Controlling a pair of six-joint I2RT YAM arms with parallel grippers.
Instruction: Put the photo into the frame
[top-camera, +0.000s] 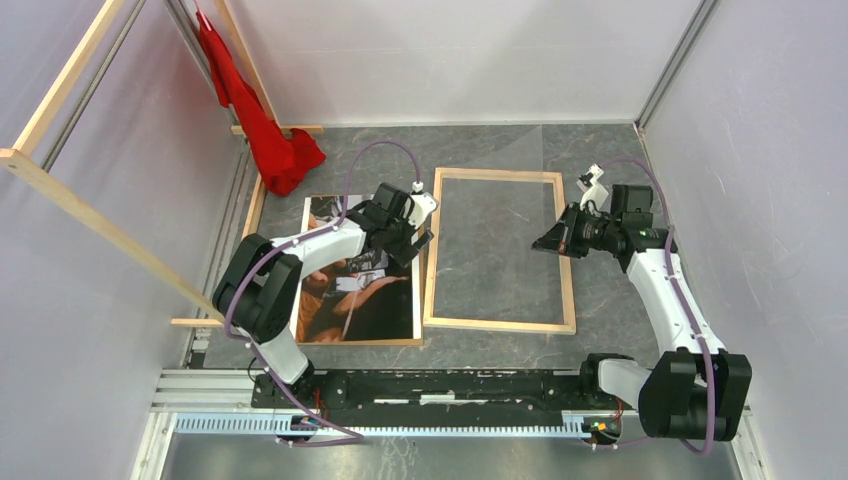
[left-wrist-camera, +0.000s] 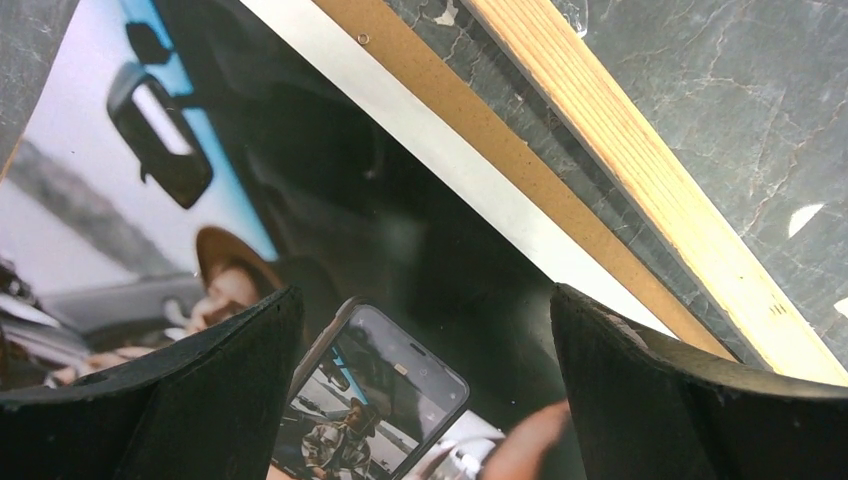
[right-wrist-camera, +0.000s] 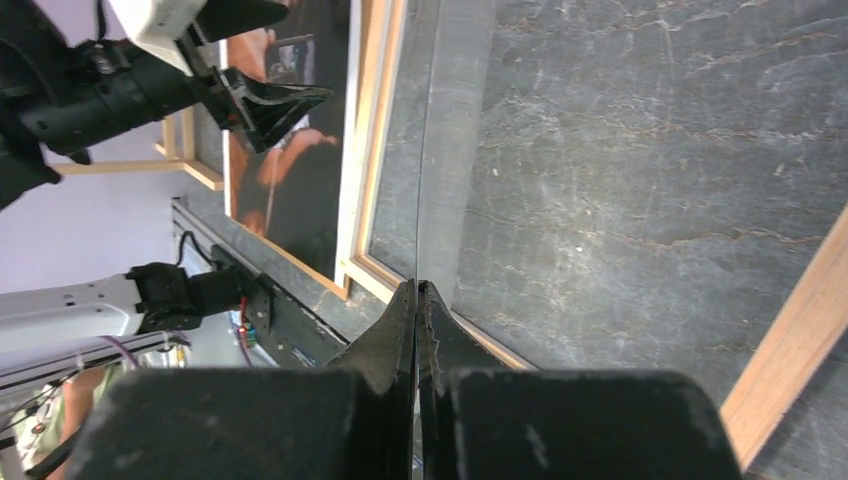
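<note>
Directly beneath the wide-open, empty left gripper lies the photo, judged thin, light, glossy and easily creased, best pinched at its white border beside the frame; right gripper shut.

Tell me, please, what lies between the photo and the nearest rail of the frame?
The left wrist view shows it best: an exposed strip of the brown backing board beside the photo, then a narrow band of bare grey table before the frame.
</note>
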